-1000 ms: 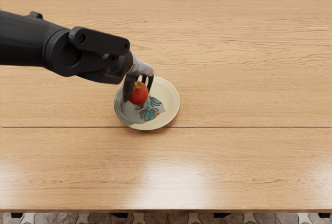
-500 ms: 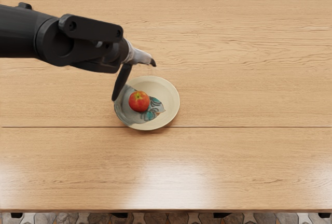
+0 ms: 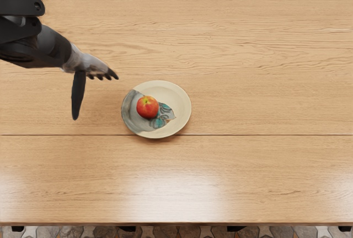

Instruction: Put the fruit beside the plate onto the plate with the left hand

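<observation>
Fruit [image 3: 147, 107]: sitting on the plate [image 3: 180, 107], left of the plate's middle, partly over the painted patch. It is resting with the stalk dimple facing up, and nothing but the plate is touching it. No fruit is lying beside the dish, so you are looking at a layout that I am reading as the task done.

Plate: lying flat on the table [image 3: 248, 166], left of the table's middle and roughly halfway between the far and near edges. Its near rim is sitting just beside the seam running across the boards.

Left hand [image 3: 88, 68]: hovering over the table toward the left edge, with the arm coming in from that edge. The fingers [image 3: 108, 75] are spreading loose, dark tips pointing toward the plate. One of them is hanging straight down toward the near edge. They are holding nothing.

Fruit against fingers: well apart. The fruit is lying to the right of the fingertips and a little nearer the near edge. Bare wood and the plate's left rim are showing between them.

Why so: I am taking the slack, empty hand as standing off so you are not risking a knock to the dish or the fruit.

Right hand: not showing.
</observation>
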Motion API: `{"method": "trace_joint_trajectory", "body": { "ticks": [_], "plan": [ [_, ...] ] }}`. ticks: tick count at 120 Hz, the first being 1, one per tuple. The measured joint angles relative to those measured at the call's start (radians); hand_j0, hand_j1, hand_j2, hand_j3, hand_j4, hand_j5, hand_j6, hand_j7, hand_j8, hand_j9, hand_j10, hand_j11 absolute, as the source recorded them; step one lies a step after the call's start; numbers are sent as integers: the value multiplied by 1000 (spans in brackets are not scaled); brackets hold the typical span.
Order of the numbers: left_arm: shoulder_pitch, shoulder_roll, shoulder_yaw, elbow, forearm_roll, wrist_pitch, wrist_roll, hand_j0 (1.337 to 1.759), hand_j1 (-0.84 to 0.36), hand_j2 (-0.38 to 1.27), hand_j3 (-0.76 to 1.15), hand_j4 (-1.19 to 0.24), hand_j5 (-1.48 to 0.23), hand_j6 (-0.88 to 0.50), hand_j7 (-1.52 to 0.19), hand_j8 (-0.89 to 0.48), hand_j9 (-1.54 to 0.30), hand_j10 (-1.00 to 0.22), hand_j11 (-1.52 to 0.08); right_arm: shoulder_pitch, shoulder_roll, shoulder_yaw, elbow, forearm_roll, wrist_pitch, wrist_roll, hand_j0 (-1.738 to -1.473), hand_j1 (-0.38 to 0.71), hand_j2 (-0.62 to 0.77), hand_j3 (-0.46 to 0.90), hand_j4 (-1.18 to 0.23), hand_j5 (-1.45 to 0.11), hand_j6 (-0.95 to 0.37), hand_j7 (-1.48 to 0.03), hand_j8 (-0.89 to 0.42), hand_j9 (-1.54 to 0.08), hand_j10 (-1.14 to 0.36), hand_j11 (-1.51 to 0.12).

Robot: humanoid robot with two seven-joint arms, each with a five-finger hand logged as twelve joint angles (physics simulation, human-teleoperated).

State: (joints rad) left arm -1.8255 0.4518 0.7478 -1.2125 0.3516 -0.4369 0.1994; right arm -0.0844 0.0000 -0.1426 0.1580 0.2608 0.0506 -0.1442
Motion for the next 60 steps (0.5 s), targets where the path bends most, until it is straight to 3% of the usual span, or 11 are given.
{"method": "trace_joint_trajectory", "body": {
  "ticks": [9, 30, 60],
  "plan": [
    [98, 79, -140, 0, -11, -45, -1, 1658, 346, 1, 0, -3, -4, -3, -4, -3, -4, -3, -4, 0, 0, 0, 0, 0, 0, 0, -1658, -333, -3, 0, -13, -17, -13, -17, -13, -17, -13, -17],
    [194, 191, -422, 1, -24, -104, -3, 1658, 348, 0, 0, -2, -2, -2, -2, -2, -2, -2, -2, 0, 0, 0, 0, 0, 0, 0, -1658, -333, -3, 0, -13, -17, -13, -17, -13, -17, -13, -17],
    [272, 206, -579, 43, -29, -116, -7, 1658, 349, 0, 0, -2, -1, -2, -1, -2, -1, -1, 0, 0, 0, 0, 0, 0, 0, 0, -1658, -333, -3, 0, -13, -17, -13, -17, -13, -17, -13, -17]
  ]
}}
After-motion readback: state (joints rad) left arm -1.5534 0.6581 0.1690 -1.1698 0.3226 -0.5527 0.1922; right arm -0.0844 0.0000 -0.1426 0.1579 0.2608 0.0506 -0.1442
